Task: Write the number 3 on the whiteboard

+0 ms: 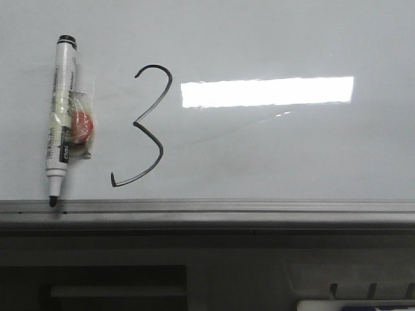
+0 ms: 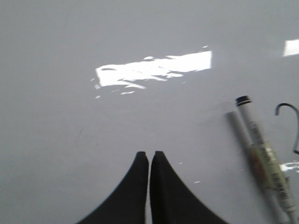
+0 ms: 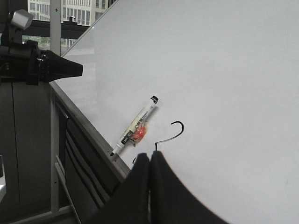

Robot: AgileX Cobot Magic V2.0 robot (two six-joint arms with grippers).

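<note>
Left gripper (image 2: pixel 149 155): black fingers pressed together tip to tip, nothing between them, clenched on air. It hangs over a bare stretch of the whiteboard (image 2: pixel 70 140). From this gripper the marker pen (image 2: pixel 264 158) lies off to one side, well clear of the fingers, black end cap pointing away from the gripper. Just past the pen, at the frame edge, the top hook of the number 3 (image 2: pixel 286 108) shows.

Right gripper (image 3: pixel 149 156): fingers likewise closed against each other, empty. It sits near the board's grey edge rail (image 3: pixel 88 128). Directly beyond its fingertips is the number 3, partly hidden by the fingers; only the upper curve, the pointed middle and the end of the lower tail are visible. The marker pen lies just beside the digit, tip down at the rail.

Front view: number 3 (image 1: pixel 146 126) drawn in thin black line on the whiteboard (image 1: pixel 292 155), complete, with pointed middle and hooked lower tail, lying between the marker pen (image 1: pixel 59 123) and a bright rectangular light reflection (image 1: pixel 267 91). Pen uncapped, tip touching the rail (image 1: pixel 259 207). A small clear wrapper with red inside (image 1: pixel 83 124) is attached to the pen's side. Neither gripper appears in this view.
</note>
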